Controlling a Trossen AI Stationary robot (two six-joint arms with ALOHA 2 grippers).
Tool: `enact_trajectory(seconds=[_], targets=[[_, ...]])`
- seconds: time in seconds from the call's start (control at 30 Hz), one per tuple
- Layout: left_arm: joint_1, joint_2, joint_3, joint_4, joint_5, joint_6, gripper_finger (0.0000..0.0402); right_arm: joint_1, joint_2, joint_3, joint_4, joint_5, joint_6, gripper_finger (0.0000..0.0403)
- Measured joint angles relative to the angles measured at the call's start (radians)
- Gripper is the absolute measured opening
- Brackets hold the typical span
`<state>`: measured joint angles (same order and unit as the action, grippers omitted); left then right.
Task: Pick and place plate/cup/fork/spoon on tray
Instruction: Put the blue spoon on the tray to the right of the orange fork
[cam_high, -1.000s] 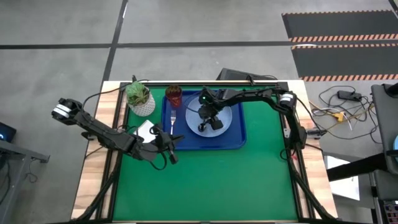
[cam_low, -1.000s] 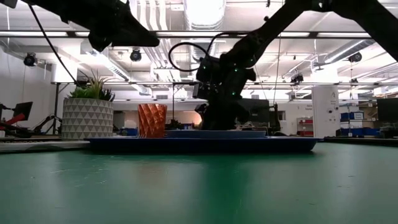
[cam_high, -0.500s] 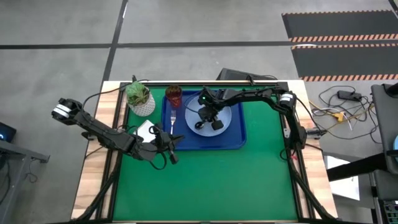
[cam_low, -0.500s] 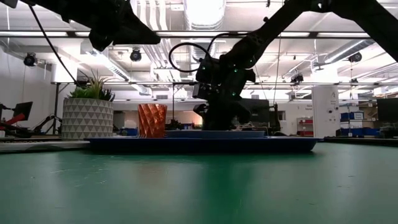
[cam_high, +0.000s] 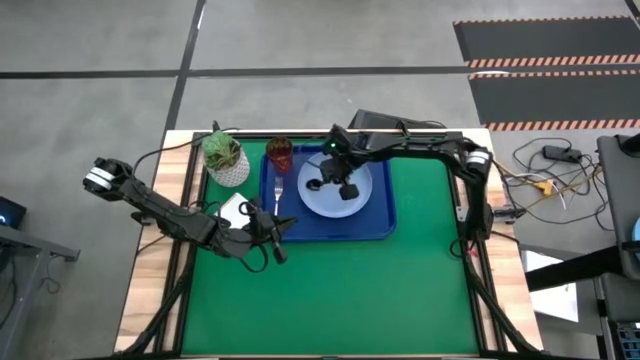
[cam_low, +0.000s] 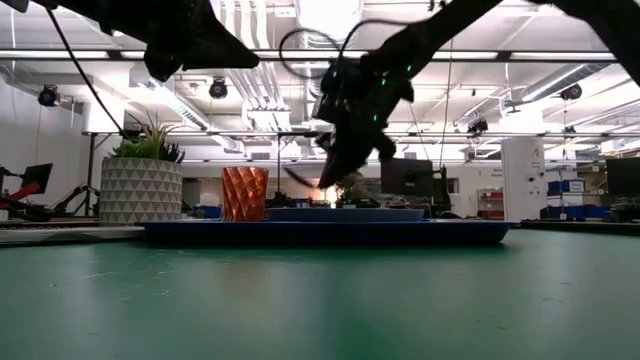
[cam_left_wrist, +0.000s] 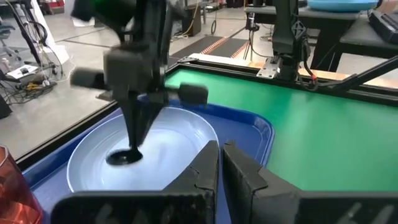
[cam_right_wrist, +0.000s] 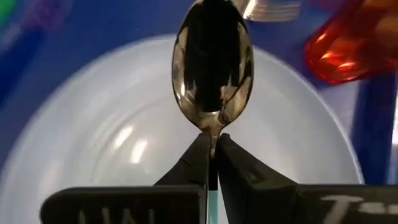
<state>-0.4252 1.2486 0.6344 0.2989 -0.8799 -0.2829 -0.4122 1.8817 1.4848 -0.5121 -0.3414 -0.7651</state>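
Observation:
The deep-blue tray lies on the green mat. On it rest the light-blue plate, the dark-red cup upright at its far left corner, and the silver fork flat beside the plate. My right gripper hangs over the plate, shut on the spoon, whose dark shiny bowl sticks out past the fingertips. My left gripper is shut on nothing and stands by the tray's near left corner. My right gripper pinches the spoon between its two fingers at the thin neck, just behind the bowl. The fingers slant down from the table's right and far side and lie along the spoon. The spoon is lifted clear of the plate, bowl foremost.
A white pot with a green plant stands left of the tray at the far edge. A white card lies by my left arm. The mat's near half is bare green.
My right gripper has shut on the spoon down on the plate and then risen. The spoon has come up off the plate and now hangs clear above it.

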Motion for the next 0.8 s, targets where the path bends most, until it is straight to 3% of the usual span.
enact_trajectory(seconds=[0.23,0.37,0.47,0.67,0.8], targets=[[-0.002,0.001,-0.001,0.059,0.000,-0.026,0.0000,0.015,-0.149,-0.091,-0.004,-0.089,0.137,0.0009],[-0.002,0.005,-0.002,0.059,0.000,-0.079,0.0000,0.063,-0.248,-0.222,0.126,-0.093,0.237,0.0009],[-0.002,0.031,-0.002,0.077,-0.001,-0.098,0.0000,0.120,-0.328,-0.348,0.338,-0.072,0.321,0.0009],[0.000,0.140,-0.001,0.229,-0.008,-0.103,0.0000,0.221,-0.435,-0.591,0.846,0.117,0.495,0.0009],[0.000,0.223,0.004,0.339,-0.008,-0.097,0.0000,0.265,-0.447,-0.704,1.200,0.141,0.611,0.0009]])
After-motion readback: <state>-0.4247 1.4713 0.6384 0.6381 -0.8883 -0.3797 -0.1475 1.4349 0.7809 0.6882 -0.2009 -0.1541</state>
